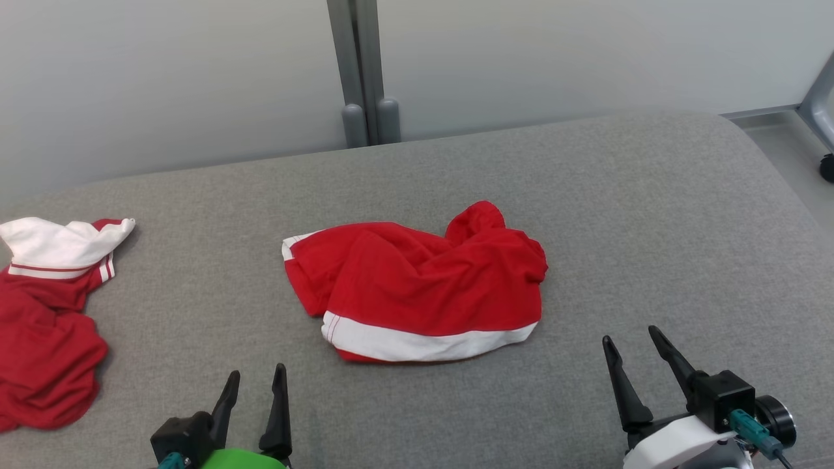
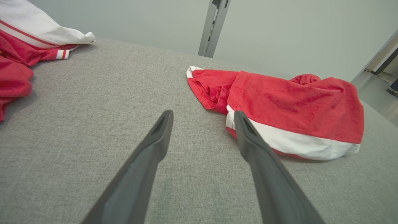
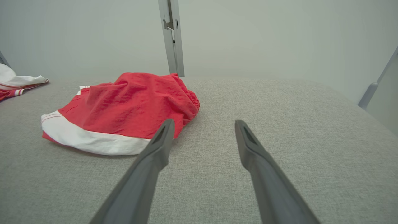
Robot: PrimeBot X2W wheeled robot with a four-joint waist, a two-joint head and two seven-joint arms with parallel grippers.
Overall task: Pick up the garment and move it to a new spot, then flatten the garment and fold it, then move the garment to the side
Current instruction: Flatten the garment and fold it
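Observation:
A crumpled red garment with a white band along its near edge lies in the middle of the grey padded surface. The left wrist view has the garment ahead and to the right, and the right wrist view has the garment ahead and to the left. My left gripper hovers open at the bottom left, short of the garment, with nothing between its fingers. My right gripper stands open at the lower right, off the garment's right end, also holding nothing.
A second red and white garment lies bunched at the left edge of the grey surface. A grey post stands against the pale wall behind. The surface's rounded right edge drops to the floor.

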